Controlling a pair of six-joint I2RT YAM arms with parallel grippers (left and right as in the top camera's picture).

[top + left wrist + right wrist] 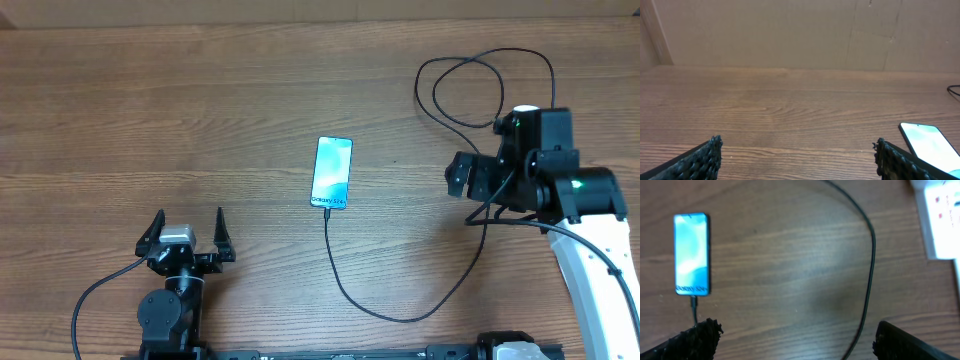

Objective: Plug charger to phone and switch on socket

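Observation:
The phone (332, 172) lies screen up mid-table, its light blue screen lit. The charger (400, 316), a thin black cable, meets the phone's near edge, curves right and loops at the back right. In the right wrist view the phone (691, 254) has the connector at its bottom edge, the cable (871, 255) runs down the middle, and the white socket (939, 220) with red marks shows at top right. My right gripper (800, 342) is open and empty above the table, left of the socket. My left gripper (188, 232) is open and empty near the front left.
In the overhead view the right arm (545, 170) covers the socket area. A cardboard wall (790, 30) stands behind the table's far edge. The phone's corner (930, 145) shows at right in the left wrist view.

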